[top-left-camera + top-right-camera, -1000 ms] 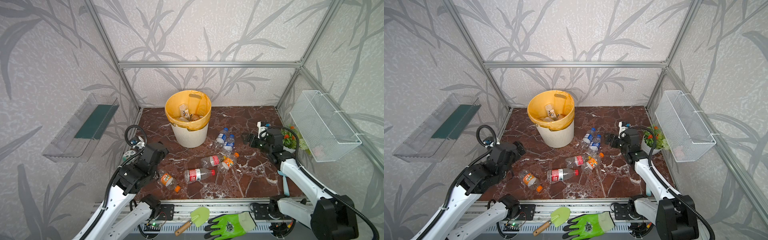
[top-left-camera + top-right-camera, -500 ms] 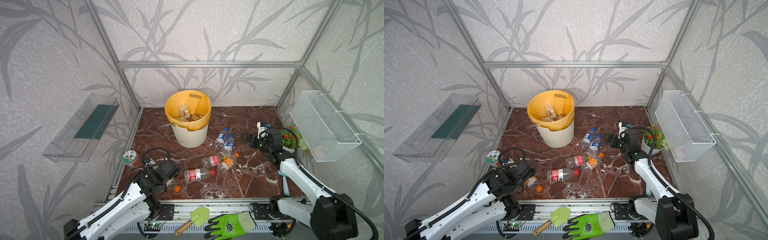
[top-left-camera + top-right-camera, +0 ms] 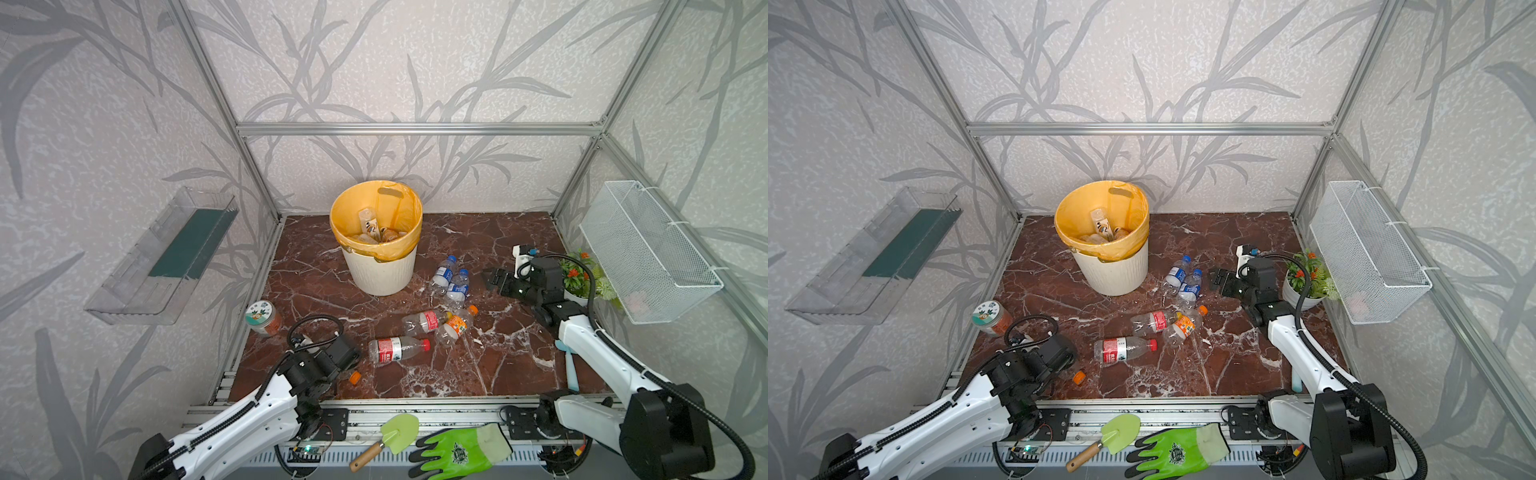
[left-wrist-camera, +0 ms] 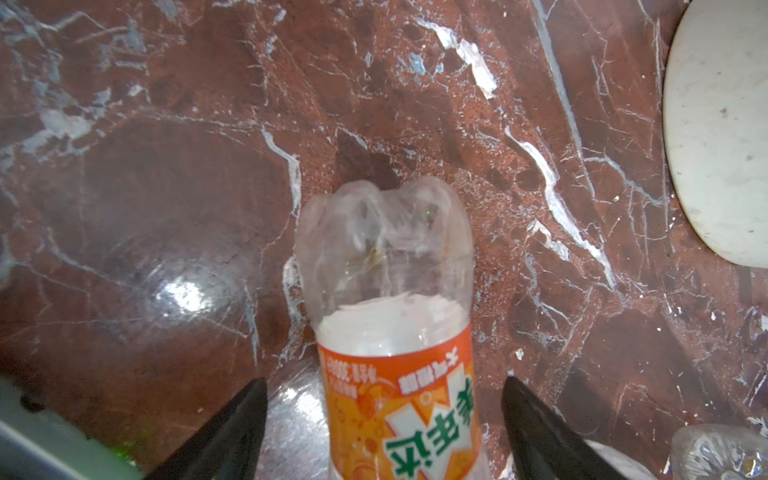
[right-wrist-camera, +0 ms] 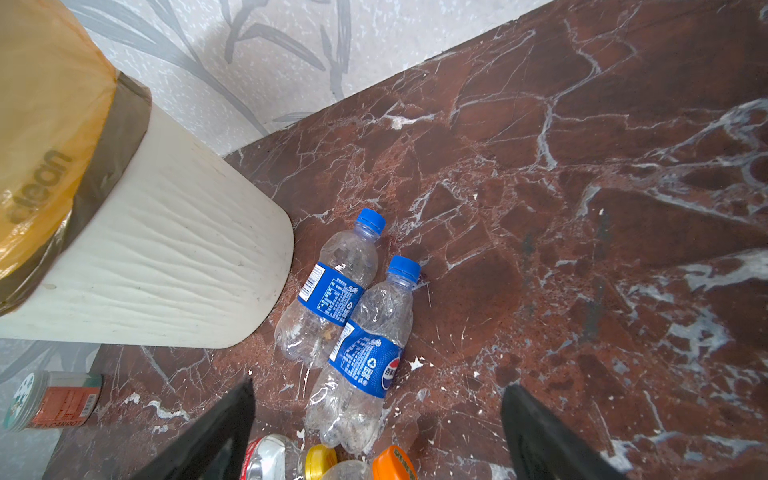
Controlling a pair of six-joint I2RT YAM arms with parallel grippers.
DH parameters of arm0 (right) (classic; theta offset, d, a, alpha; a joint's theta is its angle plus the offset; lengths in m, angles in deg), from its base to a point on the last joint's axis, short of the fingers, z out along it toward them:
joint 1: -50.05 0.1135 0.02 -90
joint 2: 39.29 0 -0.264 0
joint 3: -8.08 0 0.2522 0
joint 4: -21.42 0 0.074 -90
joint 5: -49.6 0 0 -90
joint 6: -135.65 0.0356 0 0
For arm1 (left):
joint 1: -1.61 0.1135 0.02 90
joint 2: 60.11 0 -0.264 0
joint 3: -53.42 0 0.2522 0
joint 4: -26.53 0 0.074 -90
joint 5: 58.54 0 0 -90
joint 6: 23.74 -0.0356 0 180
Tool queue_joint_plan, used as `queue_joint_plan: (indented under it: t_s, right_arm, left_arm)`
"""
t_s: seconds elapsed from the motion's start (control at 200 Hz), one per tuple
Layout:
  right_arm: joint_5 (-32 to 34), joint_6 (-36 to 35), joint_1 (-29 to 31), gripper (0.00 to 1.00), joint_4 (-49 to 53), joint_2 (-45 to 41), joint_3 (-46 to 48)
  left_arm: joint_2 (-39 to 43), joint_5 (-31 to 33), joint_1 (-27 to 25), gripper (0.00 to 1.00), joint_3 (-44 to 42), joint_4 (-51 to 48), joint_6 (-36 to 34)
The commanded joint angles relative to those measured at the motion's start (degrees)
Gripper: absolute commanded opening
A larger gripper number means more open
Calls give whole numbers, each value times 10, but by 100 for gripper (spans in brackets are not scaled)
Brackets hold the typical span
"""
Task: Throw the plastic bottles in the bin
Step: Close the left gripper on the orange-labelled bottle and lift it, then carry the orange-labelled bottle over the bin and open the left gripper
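Several plastic bottles (image 3: 368,224) already lie in the bin (image 3: 380,276) at the back of the desk (image 3: 478,232); I count six left outside it. My left tool (image 4: 384,381), jaws spread, straddles an orange-labelled bottle (image 4: 395,291) near the desk's front without pinching it. My right tool (image 5: 379,385), spread and empty, faces two blue-labelled bottles (image 5: 328,291) lying beside the bin. Two red-labelled bottles (image 3: 397,349) and a second orange-labelled bottle (image 3: 455,326) wait mid-desk.

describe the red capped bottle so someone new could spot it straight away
From the yellow-lined bin at the back of the marble floor, come straight forward. The red-capped bottle lies there on its side, touching no other bottle, while the orange-labelled bottle behind it rests against another.
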Motion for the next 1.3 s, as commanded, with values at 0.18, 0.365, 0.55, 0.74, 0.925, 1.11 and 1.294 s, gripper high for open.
queue_joint_plan:
  t_s: [0.18, 0.365, 0.55, 0.74, 0.925, 1.11, 1.294]
  right_arm:
    - [-8, 8, -1, 92, 3, 6, -20]
    - [-8, 11, -1, 92, 1, 4, -20]
    - [-10, 15, -1, 92, -3, 5, -18]
    - [-13, 15, 0, 91, -4, 8, -18]
    - [-13, 20, 1, 90, -6, 11, -16]
    - [-24, 36, 5, 90, -24, 25, -16]
    - [-31, 49, 15, 88, -38, 34, -17]
  left_arm:
    - [-15, -47, 67, 81, -55, 110, -45]
    - [-12, -58, 109, 67, -51, 122, -98]
    - [-6, -65, 136, 52, -42, 144, -139]
    - [1, -40, 162, 51, 8, 147, -196]
    - [2, 19, 188, 51, 112, 133, -293]
    - [-9, 80, 216, 51, 227, 177, -443]
    - [-57, 110, 222, 49, 361, 271, -620]
